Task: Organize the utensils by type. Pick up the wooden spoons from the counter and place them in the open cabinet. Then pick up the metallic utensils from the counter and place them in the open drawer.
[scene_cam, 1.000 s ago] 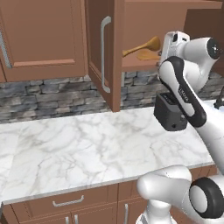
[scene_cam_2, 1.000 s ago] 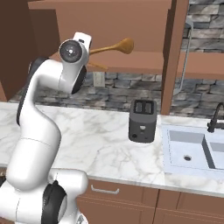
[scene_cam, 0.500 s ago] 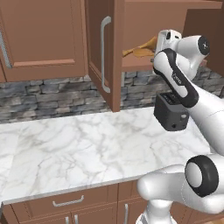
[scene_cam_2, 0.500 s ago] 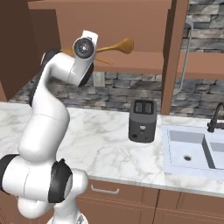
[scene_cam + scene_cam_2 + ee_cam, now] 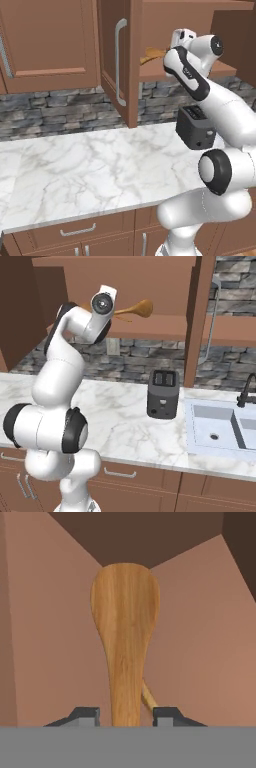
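Open cabinet [image 5: 150, 30] interior ahead; arm raised, wrist level, fingers [image 5: 125, 714] open around large wooden spoon [image 5: 125, 627] handle above shelf.

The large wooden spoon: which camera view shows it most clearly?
The hand view: the large wooden spoon appears whole, with its broad bowl and handle running down between the gripper fingertips. The right base view shows its bowl over the cabinet shelf; the left base view shows a sliver beside the arm.

toaster [image 5: 163, 394]: dark, upright on countertop, left of sink | sink [image 5: 220, 426]: white basin, black faucet [image 5: 247, 391] at rear | backsplash [image 5: 55, 112]: grey stone
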Controlling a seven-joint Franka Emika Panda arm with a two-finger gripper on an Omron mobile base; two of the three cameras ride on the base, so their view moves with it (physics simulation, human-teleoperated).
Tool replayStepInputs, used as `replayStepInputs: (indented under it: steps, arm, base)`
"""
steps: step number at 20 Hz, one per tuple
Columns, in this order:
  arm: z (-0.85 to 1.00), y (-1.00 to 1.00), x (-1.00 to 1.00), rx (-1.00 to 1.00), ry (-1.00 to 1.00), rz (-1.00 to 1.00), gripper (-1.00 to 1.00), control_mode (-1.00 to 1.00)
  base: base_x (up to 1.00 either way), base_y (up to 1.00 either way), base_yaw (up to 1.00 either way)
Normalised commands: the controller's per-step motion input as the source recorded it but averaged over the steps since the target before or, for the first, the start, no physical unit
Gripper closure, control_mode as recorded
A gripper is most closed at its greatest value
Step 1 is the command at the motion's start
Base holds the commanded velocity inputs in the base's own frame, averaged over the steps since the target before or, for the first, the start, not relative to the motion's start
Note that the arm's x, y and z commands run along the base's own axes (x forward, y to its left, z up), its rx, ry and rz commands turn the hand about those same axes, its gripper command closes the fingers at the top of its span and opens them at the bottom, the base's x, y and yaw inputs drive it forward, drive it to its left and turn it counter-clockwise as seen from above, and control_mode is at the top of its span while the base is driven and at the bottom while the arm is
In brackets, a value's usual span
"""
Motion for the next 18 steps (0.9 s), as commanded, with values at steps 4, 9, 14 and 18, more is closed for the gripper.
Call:
replayStepInputs:
  steps: [4, 9, 14, 18]
  arm:
    - [0.0, 0.0, 0.68, 0.0, 0.01, 0.0, 1.0, -1.0]
    - [-0.05, 0.0, 0.62, 0.0, 0.09, 0.0, 1.0, -1.0]
    - [-0.24, -0.05, 0.49, 0.0, 0.04, 0.0, 1.0, -1.0]
    - [-0.57, -0.27, 0.19, 0.0, 0.03, -0.02, 1.0, -1.0]
  base:
    - [0.0, 0.0, 0.0]
    - [0.0, 0.0, 0.0]
    - [0.0, 0.0, 0.0]
    - [0.0, 0.0, 0.0]
